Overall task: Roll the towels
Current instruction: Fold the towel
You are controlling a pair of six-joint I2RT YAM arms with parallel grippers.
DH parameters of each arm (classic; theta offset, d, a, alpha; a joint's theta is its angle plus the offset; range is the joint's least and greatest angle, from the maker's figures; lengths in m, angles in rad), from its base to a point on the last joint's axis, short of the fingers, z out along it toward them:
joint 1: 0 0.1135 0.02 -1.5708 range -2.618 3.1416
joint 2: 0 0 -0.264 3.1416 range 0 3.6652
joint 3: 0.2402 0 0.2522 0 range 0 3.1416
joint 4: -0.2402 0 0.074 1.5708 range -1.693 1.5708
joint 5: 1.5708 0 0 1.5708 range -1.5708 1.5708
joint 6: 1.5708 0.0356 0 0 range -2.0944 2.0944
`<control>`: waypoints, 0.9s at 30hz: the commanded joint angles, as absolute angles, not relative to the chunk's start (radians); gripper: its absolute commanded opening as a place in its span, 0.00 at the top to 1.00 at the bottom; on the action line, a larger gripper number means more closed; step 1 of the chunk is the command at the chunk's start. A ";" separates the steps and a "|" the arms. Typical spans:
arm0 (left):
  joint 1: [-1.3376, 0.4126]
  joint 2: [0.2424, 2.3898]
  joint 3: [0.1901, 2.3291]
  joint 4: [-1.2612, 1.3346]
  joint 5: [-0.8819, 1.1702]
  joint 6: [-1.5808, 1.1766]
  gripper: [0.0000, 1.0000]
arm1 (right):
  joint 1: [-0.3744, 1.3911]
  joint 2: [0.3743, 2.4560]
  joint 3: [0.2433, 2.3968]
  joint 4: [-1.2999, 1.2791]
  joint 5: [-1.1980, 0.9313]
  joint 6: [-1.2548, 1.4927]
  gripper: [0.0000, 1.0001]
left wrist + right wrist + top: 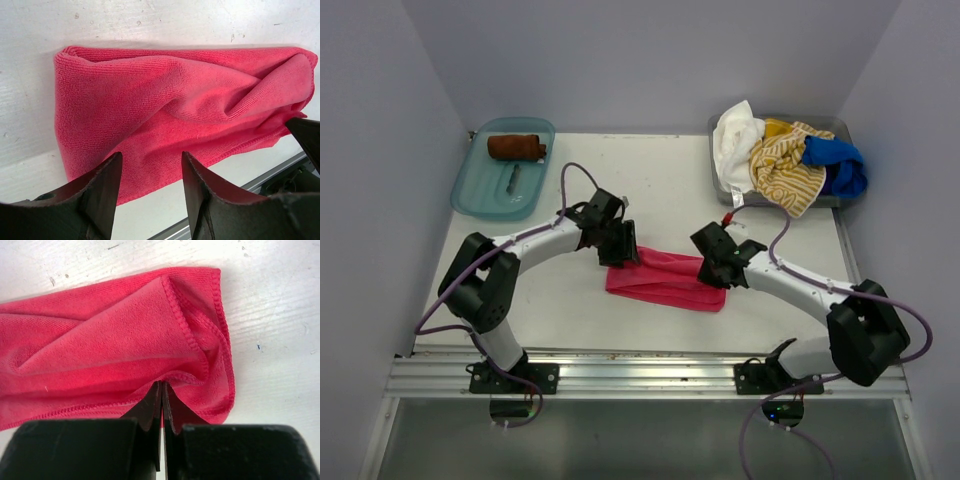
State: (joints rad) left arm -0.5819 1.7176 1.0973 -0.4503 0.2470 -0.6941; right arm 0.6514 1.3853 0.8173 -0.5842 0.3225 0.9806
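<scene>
Lying folded on the table (620, 170), the hot pink towel (665, 280) is being pinched by the right gripper (162, 386), fingers clenched on its edge, while the left gripper (151, 157) is hovering spread over it. The teal tray (470, 195) is holding a rolled rust-brown towel (516, 147); the grey bin (841, 126) is holding a white towel (735, 135), a striped towel (785, 170) and a blue towel (840, 165).

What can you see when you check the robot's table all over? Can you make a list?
Surface: white table, a few scuff marks.
Job's things: pink towel folded, not rolled; brown towel rolled, in teal tray; white, striped and blue towels heaped in grey bin.
Clutter: small dark object in the tray, too small to name.
Grippers: left gripper open above pink towel; right gripper shut on its edge.
Cables: purple cables loop along both arms.
Surroundings: pale walls.
</scene>
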 commanded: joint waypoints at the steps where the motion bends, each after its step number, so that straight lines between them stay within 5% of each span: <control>1: -0.569 1.712 1.115 -0.433 0.247 -0.670 0.46 | 0.660 1.312 0.779 -0.612 0.350 1.003 1.00; 6: -0.566 1.717 1.120 -0.431 0.252 -0.667 0.46 | 0.666 1.235 0.703 -0.586 0.304 1.012 0.99; 8: -0.566 1.721 1.120 -0.431 0.253 -0.667 0.46 | 0.670 1.218 0.684 -0.574 0.288 1.014 0.81; 12: -0.566 1.727 1.120 -0.430 0.253 -0.666 0.46 | 0.670 1.192 0.661 -0.587 0.294 1.017 0.69; 27: -0.563 1.709 1.104 -0.434 0.253 -0.657 0.46 | 0.626 1.140 0.623 -0.569 0.284 1.020 0.53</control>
State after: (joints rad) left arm -0.5739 1.7233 1.0977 -0.4507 0.2470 -0.6861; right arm 0.6373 1.1217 0.6384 -0.6102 0.2955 1.0065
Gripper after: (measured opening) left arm 0.540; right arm 0.473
